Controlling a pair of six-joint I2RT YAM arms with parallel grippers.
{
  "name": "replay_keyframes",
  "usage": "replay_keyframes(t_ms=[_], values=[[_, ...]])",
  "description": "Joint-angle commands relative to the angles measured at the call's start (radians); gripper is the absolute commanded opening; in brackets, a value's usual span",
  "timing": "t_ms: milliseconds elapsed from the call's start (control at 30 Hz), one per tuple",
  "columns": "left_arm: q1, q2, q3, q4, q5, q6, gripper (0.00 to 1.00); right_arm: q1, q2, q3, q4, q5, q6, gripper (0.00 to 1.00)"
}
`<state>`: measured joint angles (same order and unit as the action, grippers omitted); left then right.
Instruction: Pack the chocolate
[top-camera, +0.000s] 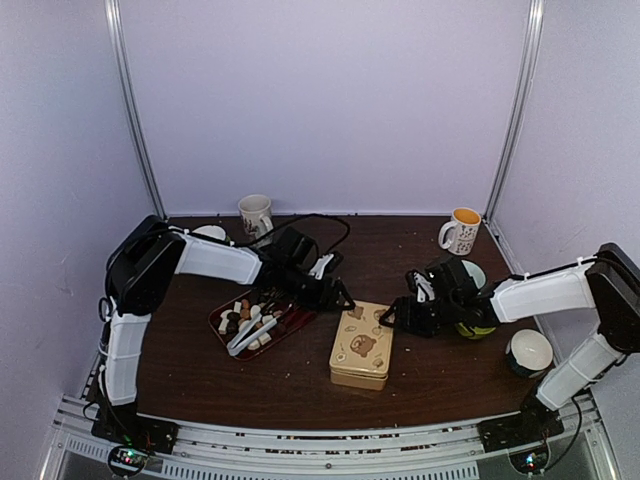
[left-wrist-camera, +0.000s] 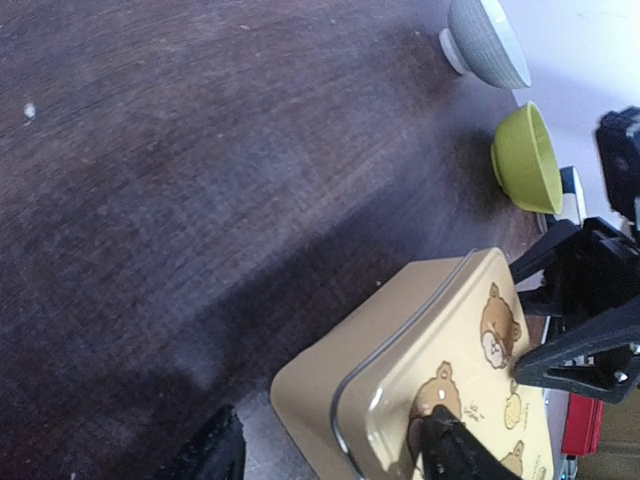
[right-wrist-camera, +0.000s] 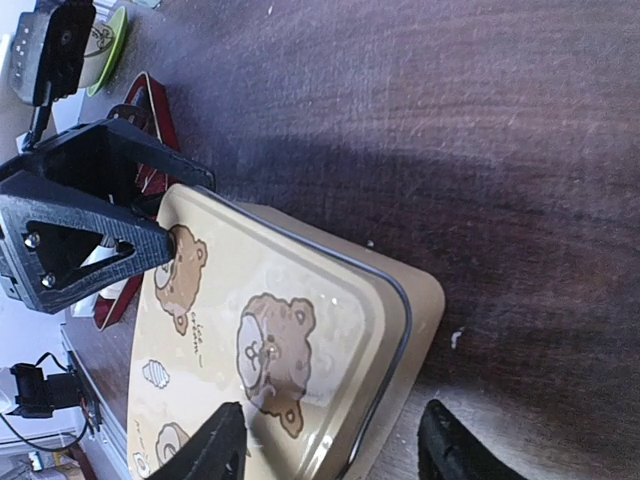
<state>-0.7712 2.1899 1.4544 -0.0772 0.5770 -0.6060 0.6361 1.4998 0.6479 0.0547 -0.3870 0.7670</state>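
Top external view has the bear-print tin (top-camera: 362, 345) lying closed in the middle of the table (top-camera: 290, 392), the left gripper (top-camera: 343, 298) at its far left corner and the right gripper (top-camera: 388, 318) at its right edge, probably so the pair can work the lid off together. Both wrist views show jaws partly spread, straddling the lid's rim without clamping it and holding nothing. The chocolate (top-camera: 243, 312), white and brown pieces, sits in the red tray (top-camera: 214, 321) left of the tin, silver tongs (top-camera: 247, 337) lying across it, none packed yet
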Motion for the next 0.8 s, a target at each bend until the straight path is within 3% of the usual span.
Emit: replay_keyframes(t_ms=[0, 100, 267, 467, 767], values=[[0.004, 0.026, 0.013, -0.004, 0.002, -0.011, 0.57, -0.001, 0.035, -0.020, 0.063, -0.059, 0.016, 0.57], [-0.001, 0.022, -0.021, -0.012, -0.010, -0.022, 0.50, 0.000, 0.061, -0.022, 0.066, -0.076, 0.013, 0.52], [-0.035, -0.032, -0.116, 0.046, -0.011, -0.070, 0.50, 0.011, 0.072, -0.051, 0.075, -0.101, 0.010, 0.47], [-0.075, -0.095, -0.214, 0.050, -0.068, -0.103, 0.50, 0.016, 0.046, -0.065, 0.051, -0.111, -0.008, 0.48], [-0.097, -0.251, -0.446, 0.111, -0.151, -0.203, 0.50, 0.059, 0.166, 0.094, -0.008, -0.130, -0.118, 0.51]])
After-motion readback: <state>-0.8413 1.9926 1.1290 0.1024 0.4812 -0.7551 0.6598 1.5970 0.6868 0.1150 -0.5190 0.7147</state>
